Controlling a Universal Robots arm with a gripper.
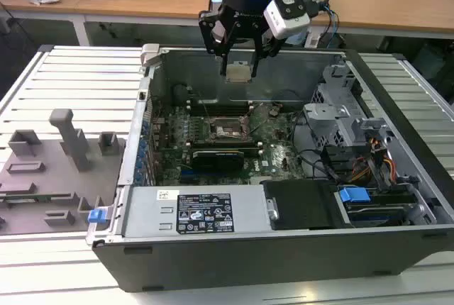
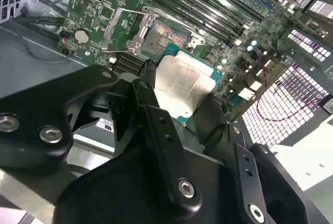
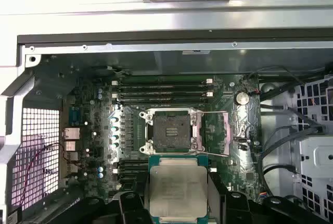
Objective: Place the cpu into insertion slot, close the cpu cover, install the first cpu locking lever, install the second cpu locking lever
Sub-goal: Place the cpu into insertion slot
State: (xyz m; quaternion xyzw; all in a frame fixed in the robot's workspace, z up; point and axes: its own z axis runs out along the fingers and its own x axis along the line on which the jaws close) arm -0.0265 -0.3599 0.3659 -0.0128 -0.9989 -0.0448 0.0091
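Note:
My gripper (image 1: 237, 71) hangs over the motherboard of the open computer case, shut on the cpu (image 1: 237, 72) by two opposite edges. In both wrist views the cpu (image 2: 182, 86) (image 3: 178, 190) sits flat between the fingers (image 3: 147, 193), silver-grey top showing. The insertion slot (image 1: 228, 131) (image 3: 170, 131) (image 2: 165, 37) lies below on the green motherboard with its dark pin field bare. The cpu cover (image 2: 112, 34) stands swung open beside the socket. A thin wire lever (image 2: 171, 18) is lifted along another side of the socket.
Memory slots (image 3: 161, 91) run beside the socket. A long black expansion card (image 1: 216, 156) lies on its near side. The power supply (image 1: 191, 213) sits at the front and the drive cage (image 1: 340, 120) with cables at the exterior view's right. A grey fixture tray (image 1: 50, 170) lies outside.

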